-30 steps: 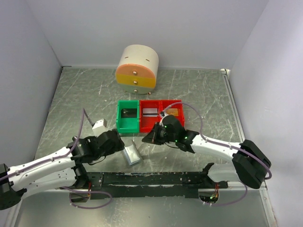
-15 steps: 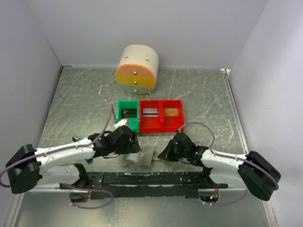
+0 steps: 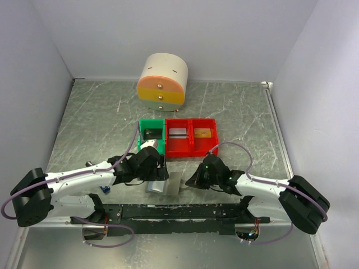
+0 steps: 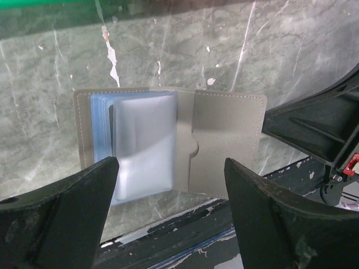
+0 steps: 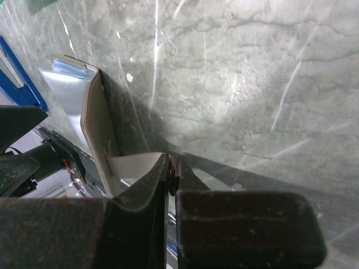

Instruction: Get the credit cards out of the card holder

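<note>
The grey-brown card holder (image 3: 168, 184) lies open and flat near the table's front edge. In the left wrist view its right flap (image 4: 224, 143) is bare. Its left half holds pale blue and silvery credit cards (image 4: 143, 145) in a stack of sleeves. My left gripper (image 4: 171, 168) hangs open just above the holder, a finger on each side, touching nothing. My right gripper (image 5: 172, 162) is shut, and its tips rest at the right edge of the holder (image 5: 95, 129). From there the credit cards (image 5: 64, 84) show at the far side.
A green bin (image 3: 151, 137) and two red bins (image 3: 190, 137), with cards in them, stand behind the holder. A round drawer unit (image 3: 162, 83) is at the back. A blue-and-black stick (image 3: 105, 189) lies by the left arm. The black rail (image 3: 179, 212) runs along the front edge.
My right gripper came back from the red bins to the holder's right edge. My left gripper swung right over the holder, which now lies open. The left jaws narrowed slightly.
</note>
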Robot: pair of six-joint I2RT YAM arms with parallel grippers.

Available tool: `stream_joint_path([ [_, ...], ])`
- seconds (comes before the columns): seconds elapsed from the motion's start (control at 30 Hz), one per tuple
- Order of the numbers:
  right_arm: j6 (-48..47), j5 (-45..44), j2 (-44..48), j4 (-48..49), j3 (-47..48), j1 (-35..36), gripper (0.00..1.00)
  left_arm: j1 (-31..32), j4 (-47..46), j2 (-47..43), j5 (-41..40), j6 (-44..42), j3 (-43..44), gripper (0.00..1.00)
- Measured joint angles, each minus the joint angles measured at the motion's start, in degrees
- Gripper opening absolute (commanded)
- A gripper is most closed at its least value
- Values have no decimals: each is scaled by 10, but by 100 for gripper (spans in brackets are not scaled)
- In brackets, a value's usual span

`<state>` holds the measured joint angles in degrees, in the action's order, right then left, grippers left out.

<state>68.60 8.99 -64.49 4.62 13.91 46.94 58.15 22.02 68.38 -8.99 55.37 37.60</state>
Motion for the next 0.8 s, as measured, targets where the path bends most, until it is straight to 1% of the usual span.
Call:
stream_joint_path([
  [0.1, -4, -2, -10, 0, 8, 0, 0, -9, -4, 4, 1, -21, 3, 89],
  [0.23, -5, -5, -17, 0, 11, 0, 0, -37, -17, 26, 10, -52, 5, 89],
  [0.37, -5, -5, -17, 0, 11, 0, 0, -55, -42, 41, 34, -72, 5, 86],
  [0.67, -7, -6, -20, 0, 11, 0, 0, -60, -74, 48, 61, -90, 5, 85],
  [0.8, -7, -6, -20, 0, 11, 0, 0, -60, -74, 64, 61, -93, 5, 87],
])
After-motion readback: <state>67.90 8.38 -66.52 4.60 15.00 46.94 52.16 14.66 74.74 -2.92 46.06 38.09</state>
